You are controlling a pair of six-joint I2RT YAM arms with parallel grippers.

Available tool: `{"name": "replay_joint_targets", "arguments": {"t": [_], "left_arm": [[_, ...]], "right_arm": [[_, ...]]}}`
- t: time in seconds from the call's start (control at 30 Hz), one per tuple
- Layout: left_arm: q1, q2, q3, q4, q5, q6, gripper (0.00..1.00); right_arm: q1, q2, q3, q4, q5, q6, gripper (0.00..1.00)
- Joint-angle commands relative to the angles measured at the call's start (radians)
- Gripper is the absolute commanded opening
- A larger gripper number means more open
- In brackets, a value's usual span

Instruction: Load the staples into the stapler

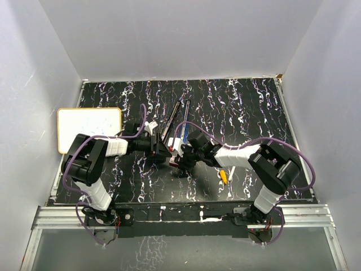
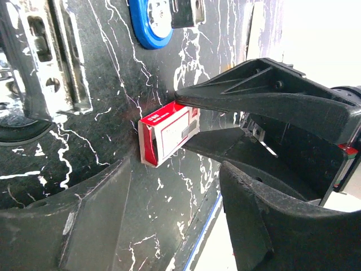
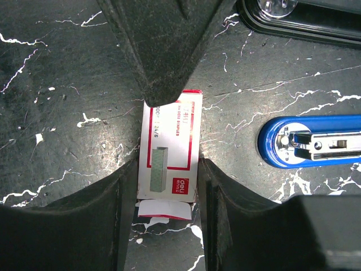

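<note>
Arm bases: bolted at the near edge of the surface. Both arms fold inward with elbows out, forearms low, wrists meeting mid-surface.
Right gripper: reaches in from the right, jaws narrowed onto the long sides of the staples. Pads touch both sides and hold the box.
Staples: mid-surface, label up, caught between the two grippers. Cannot tell whether the box rests on the surface or is lifted slightly off it.
Near end of box: a pale flap or tray edge shows just past the red sleeve.
Left gripper: reaches in from the left with jaws wide and nothing clamped. One left fingertip sits against the far end of the box.
Step in hand (judgement): opening the box, working the tray out of its sleeve. No staples are loaded yet.
Next move calls for: a firm, square hold from the right gripper while the left fingertip pushes along the box's length. An off-centre push would likely twist the box in the grip.
Blue stapler: near the box, apart from it.
Black stapler: farther off. Whether it is open is not clear.
Whiteboard: far left edge, well apart.
</note>
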Motion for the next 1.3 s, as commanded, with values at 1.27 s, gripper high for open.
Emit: {"name": "replay_joint_targets", "arguments": {"t": [1.27], "left_arm": [[-0.026, 0.095, 0.025, 0.145, 0.161, -0.106, 0.5]], "right_arm": [[0.003, 0.05, 0.053, -0.017, -0.029, -0.019, 0.45]]}}
